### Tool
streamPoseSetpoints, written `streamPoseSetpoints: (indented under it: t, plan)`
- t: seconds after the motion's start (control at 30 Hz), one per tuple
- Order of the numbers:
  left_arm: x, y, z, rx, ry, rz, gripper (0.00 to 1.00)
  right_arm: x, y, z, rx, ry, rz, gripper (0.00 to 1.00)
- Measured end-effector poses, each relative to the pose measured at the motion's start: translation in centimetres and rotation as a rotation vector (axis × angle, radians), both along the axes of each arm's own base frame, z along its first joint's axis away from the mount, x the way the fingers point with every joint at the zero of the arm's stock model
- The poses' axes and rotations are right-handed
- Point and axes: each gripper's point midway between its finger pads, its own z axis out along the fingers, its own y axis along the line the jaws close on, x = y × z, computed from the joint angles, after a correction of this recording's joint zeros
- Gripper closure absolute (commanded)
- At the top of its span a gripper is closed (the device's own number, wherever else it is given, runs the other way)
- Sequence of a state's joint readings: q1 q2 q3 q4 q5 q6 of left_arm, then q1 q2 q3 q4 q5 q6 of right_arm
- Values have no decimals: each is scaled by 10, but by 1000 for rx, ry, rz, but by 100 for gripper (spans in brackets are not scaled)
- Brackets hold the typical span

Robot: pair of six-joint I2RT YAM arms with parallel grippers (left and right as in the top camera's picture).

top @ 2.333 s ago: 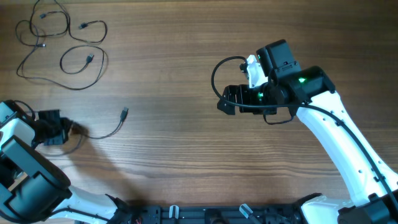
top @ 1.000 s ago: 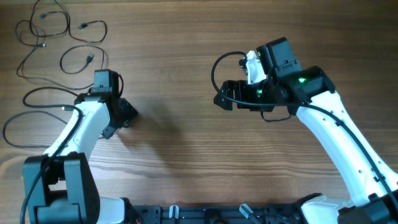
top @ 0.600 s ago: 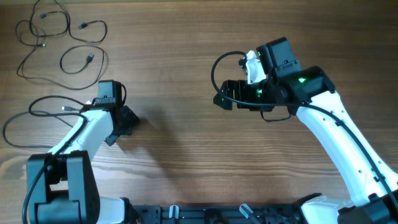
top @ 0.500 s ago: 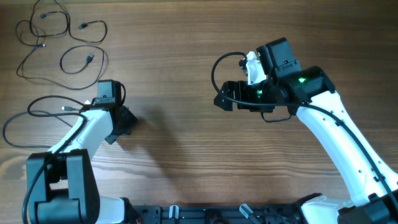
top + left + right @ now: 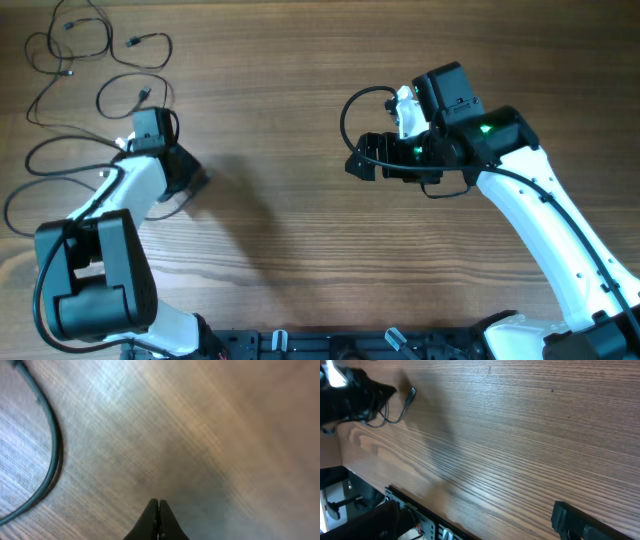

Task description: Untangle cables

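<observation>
The cables (image 5: 100, 60) lie as thin black looping strands with small plug ends at the table's far left corner. My left gripper (image 5: 190, 178) is just right of and below them; in the left wrist view its jaws (image 5: 159, 506) are shut with nothing seen between them. One dark strand (image 5: 52, 455) curves on the wood to their left. The right wrist view shows a strand with a small plug end (image 5: 411, 393) beside the left arm (image 5: 350, 395). My right gripper (image 5: 358, 160) is open and empty over the table's middle right.
A thicker black cord (image 5: 345, 115) loops off the right arm. Another black loop (image 5: 25, 170) runs from the left arm toward the table's left edge. The front edge with a black rail (image 5: 415, 510) shows in the right wrist view.
My left arm swung from the table's left edge, where a strand with a plug trailed from it, mostly to the right. The right arm has not moved.
</observation>
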State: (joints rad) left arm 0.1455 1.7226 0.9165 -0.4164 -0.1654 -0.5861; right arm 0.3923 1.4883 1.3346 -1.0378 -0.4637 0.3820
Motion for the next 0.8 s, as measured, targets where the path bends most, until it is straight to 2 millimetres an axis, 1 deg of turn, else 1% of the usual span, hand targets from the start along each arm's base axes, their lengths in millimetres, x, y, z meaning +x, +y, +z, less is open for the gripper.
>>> streamPoseSetpoints:
  t: [0.03, 0.07, 0.1, 0.17, 0.2, 0.23, 0.27, 0.33, 0.4, 0.47, 0.53, 0.63, 0.73, 0.8]
  plan:
    - [7, 0, 6, -3, -13, -6, 39, 0, 0, 0, -1, 1, 0, 0]
    - [13, -2, 12, -11, -26, -21, 14, 0, 0, 0, -1, 2, 0, 0]
    - [13, -5, 13, -21, -20, -44, 9, 0, 0, 0, -1, 2, 0, 0]
    - [7, -11, 10, -40, 15, -97, 8, 0, 0, 0, 0, 1, 0, 0]
    - [5, -13, 9, -46, 27, -120, 9, 0, 0, 0, 0, 0, 0, 0]
    - [-1, -15, 10, -53, 49, -138, 9, 0, 0, 0, 1, -2, 0, 0]
    - [-4, -16, 12, -56, 57, -145, 9, 1, 0, 0, 1, -3, 0, 0]
    - [-23, -21, 23, -76, 105, -161, 6, 1, 1, 1, 3, -7, 0, 0]
    - [-35, -24, 25, -84, 145, -166, 3, 3, 1, 1, 6, -15, 0, 0]
    - [-40, -26, 24, -82, 164, -188, 4, 5, 2, 2, 9, -22, 0, 0]
    - [-44, -31, 19, -76, 183, -233, 9, 5, 2, 2, 11, -23, -3, 0]
    - [-64, -45, 1, -66, 254, -354, 5, 6, 2, 2, 12, -23, -6, 0]
    - [-65, -43, -8, -39, 243, -372, 6, 6, 2, 2, 12, -23, -6, 0]
    - [-69, -40, -13, -21, 247, -373, 13, 6, 2, 3, 12, -23, -6, 0]
